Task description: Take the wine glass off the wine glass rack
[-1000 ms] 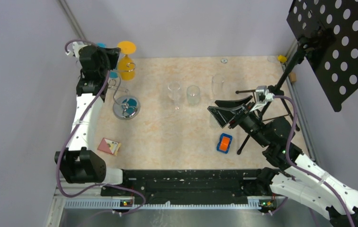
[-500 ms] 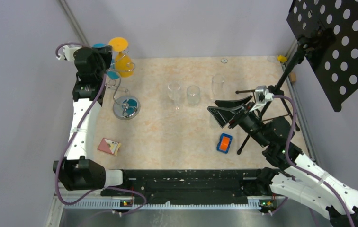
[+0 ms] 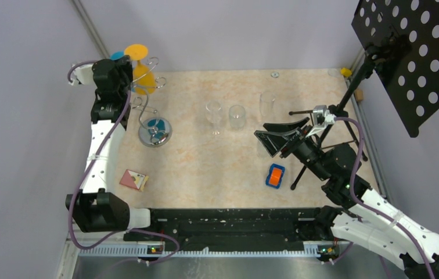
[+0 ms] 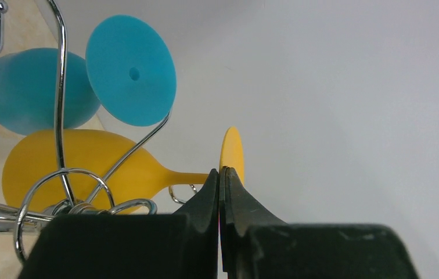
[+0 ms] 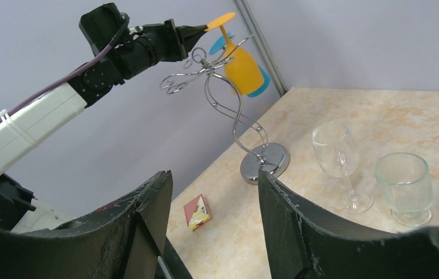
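Robotics lab test cell. A left arm [image 3: 102, 157] and a right arm [image 3: 374, 215], both white and black, are bolted to a black rail [image 3: 229, 224] along the 6 o'clock edge of a marble-patterned worktop [image 3: 205, 163]. Plain pale walls [image 3: 234, 29] and a bare metal frame post [image 3: 92, 32] box the worktop in. At 2 o'clock a black perforated panel [image 3: 420, 52] stands on a tripod [image 3: 345, 99]. A few staged props sit on the surface: a wine glass rack [image 3: 154, 133] at 9 o'clock, clear glasses [image 3: 237, 116] near the centre.
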Tool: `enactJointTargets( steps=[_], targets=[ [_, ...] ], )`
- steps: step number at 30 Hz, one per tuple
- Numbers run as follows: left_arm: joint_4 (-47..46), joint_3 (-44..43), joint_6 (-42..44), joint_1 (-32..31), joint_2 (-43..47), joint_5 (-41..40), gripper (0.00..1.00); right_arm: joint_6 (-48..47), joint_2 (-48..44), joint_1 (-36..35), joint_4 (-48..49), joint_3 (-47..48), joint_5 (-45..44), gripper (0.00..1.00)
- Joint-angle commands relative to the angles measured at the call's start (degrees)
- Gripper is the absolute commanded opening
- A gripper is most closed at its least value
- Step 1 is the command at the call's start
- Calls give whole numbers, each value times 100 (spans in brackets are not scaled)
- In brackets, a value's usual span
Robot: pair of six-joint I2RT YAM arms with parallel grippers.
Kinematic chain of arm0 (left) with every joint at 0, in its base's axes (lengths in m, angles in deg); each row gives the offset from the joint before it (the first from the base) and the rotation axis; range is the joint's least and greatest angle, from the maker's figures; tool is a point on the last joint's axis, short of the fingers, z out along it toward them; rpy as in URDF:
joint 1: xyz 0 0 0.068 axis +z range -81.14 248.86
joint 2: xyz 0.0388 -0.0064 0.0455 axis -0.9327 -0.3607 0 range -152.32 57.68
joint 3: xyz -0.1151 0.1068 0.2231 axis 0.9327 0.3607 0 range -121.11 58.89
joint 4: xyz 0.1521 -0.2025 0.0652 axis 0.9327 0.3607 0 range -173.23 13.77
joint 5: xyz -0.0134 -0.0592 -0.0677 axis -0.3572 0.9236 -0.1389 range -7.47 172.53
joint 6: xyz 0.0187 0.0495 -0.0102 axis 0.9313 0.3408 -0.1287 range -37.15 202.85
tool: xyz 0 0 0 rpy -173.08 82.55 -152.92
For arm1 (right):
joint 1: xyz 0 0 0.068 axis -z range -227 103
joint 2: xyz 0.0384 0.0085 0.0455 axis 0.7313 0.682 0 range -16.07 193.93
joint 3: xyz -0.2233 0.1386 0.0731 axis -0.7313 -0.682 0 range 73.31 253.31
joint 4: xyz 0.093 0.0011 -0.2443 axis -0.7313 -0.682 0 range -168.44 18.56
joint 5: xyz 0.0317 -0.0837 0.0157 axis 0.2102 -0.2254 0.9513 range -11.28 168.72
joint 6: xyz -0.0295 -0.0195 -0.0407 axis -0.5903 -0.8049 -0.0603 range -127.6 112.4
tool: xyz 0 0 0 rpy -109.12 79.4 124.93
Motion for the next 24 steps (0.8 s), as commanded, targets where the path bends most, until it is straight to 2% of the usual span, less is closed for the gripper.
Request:
enactJointTargets(
  steps=[1,5,9,11,16,24],
  targets=[
    [-462,-222,-648,37,-269,-52,0,-77,-41,-71,101,136,-86,57],
    [-662,-427,-766,46,-607,345,0,-100,-80,-67,46,152,-117,57],
    [-717,-784,-467,47,-936,871,0,-127,-117,-73,0,150,-165,57],
    [-1111,-809,-348,47,-1056,1156,0,-132,-116,-66,2,145,-163,57],
    [-1410,-873,-215,47,-1261,1893,0,-107,-82,-66,26,145,-136,57],
    [-1379,-652,-101,47,-1052,1880,0,-80,-80,-66,21,147,-122,57]
  ],
)
